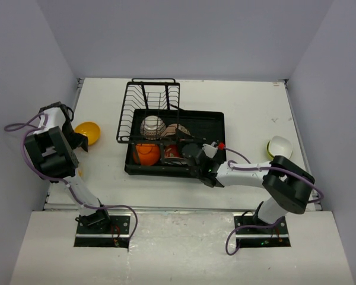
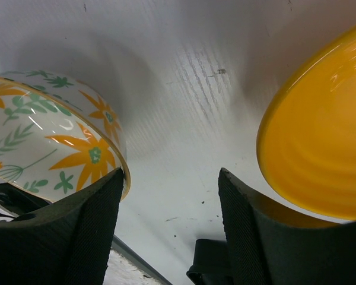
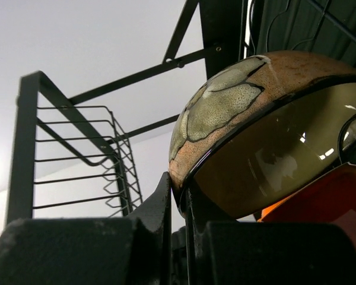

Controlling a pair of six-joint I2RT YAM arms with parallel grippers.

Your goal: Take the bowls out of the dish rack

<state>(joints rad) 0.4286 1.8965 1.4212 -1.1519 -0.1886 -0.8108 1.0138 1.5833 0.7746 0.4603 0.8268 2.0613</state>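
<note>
The black dish rack (image 1: 210, 122) stands mid-table and holds several bowls: a pale mottled bowl (image 1: 153, 126), a brown speckled bowl (image 1: 178, 130), an orange bowl (image 1: 146, 153) and a red bowl (image 1: 171, 153). My right gripper (image 1: 188, 151) reaches into the tray. In the right wrist view it (image 3: 179, 184) is shut on the rim of the brown speckled bowl (image 3: 237, 107). My left gripper (image 1: 80, 142) is open and empty over the table at the left, between a white floral bowl (image 2: 47, 142) and a yellow-orange bowl (image 2: 320, 154), also in the top view (image 1: 88, 132).
A lime green bowl with a white inside (image 1: 279, 146) sits on the table at the right. The rack's upright wire section (image 1: 149, 98) rises over the left part of the tray and shows in the right wrist view (image 3: 77, 154). Walls enclose the table.
</note>
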